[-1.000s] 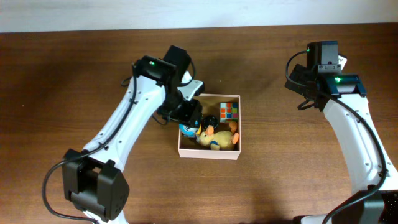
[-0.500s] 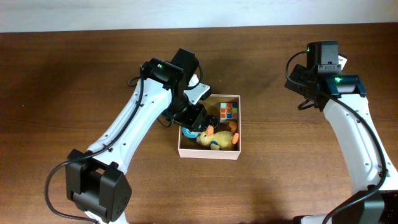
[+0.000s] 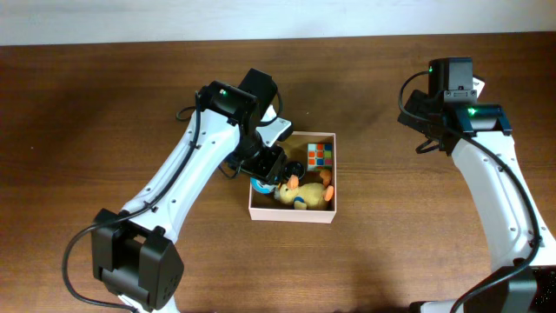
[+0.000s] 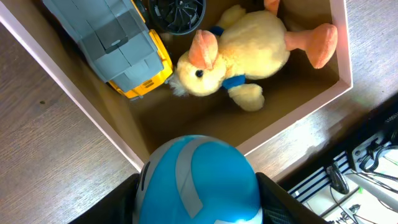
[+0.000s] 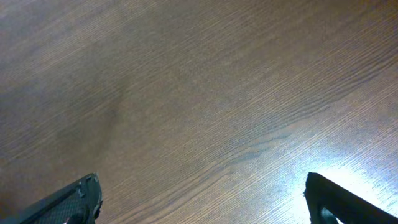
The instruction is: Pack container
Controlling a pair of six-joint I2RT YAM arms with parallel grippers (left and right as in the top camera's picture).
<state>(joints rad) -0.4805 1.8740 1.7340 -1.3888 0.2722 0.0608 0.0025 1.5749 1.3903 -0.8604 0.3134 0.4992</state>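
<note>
The left end effector [image 4: 202, 199] grips a blue ball [image 4: 199, 168] with pale stripes, its fingers set part-way apart on either side of the ball. The right end effector [image 5: 205, 202] stands wide open and empty, with only bare table [image 5: 186, 93] under it.

The container [image 3: 291, 216] sits directly below the left end effector, well away from the right one. The step in hand looks like dropping the ball into it. In the wrist view the ball hangs over a corner of the container, partly covering the rim. Released there, it could strike the wall and roll off onto the table. A better move would be to carry the ball ahead of the fingers, over the strip of bare floor just short of the yellow duck [image 4: 242, 56] and beside the grey and yellow truck [image 4: 118, 43]. It should then go low before the fingers open, so a round thing has little chance to bounce. The coloured cube [image 3: 319, 156] lies beyond the duck, in the far corner, and is no obstacle.

The container's open top faces straight up at the end effector. Being square, it has no real long axis. Its sides run nearly square with the table, only slightly turned.
</note>
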